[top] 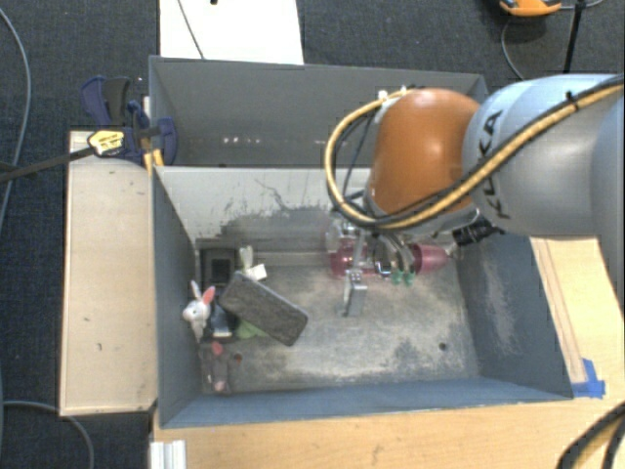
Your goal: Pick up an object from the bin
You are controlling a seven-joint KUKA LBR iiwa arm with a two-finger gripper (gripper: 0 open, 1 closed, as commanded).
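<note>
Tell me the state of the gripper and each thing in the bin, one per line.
gripper: lowered into the middle of the bin, just in front of the pink cylinder.
pink cylinder: lying on its side near the back wall, partly hidden by the gripper.
dark grey block: lying askew on the heap at the left.
white rabbit toy: in that heap, by the left wall.

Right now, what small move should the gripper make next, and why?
Probably shift the gripper slightly toward the back wall. The pink bottle-like thing lies along that wall just behind it, while the dark grey block lies farther left.
</note>
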